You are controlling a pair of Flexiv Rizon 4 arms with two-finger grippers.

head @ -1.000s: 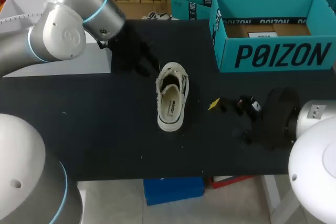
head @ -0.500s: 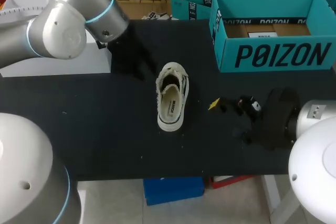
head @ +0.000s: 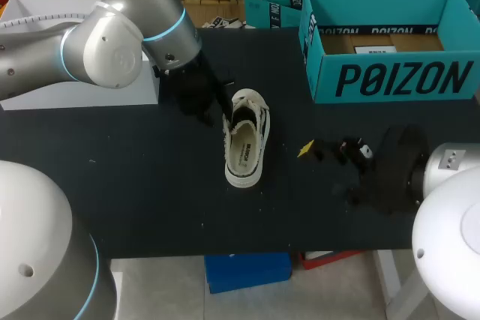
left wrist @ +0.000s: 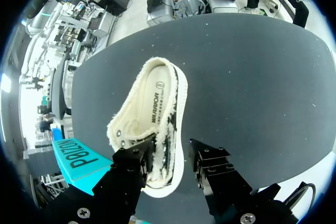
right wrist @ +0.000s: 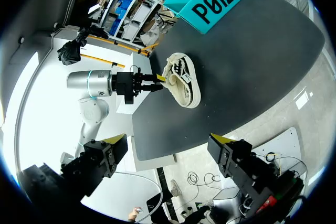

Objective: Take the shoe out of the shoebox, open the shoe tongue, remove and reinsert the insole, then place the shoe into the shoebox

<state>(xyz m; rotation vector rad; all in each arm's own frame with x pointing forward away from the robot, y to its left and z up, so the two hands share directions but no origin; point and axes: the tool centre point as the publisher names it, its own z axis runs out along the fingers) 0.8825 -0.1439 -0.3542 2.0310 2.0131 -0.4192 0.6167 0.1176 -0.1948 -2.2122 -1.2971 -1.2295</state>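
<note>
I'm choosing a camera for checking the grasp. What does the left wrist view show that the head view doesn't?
Only the left wrist view: the left gripper open, its fingers on either side of the shoe's side wall. Only the head view: the shoebox's open inside. Both: the shoe on the black table, insole in place, and the teal shoebox.

Bright even light; faint sheen on black table (head: 150,185), shadows soft.
</note>
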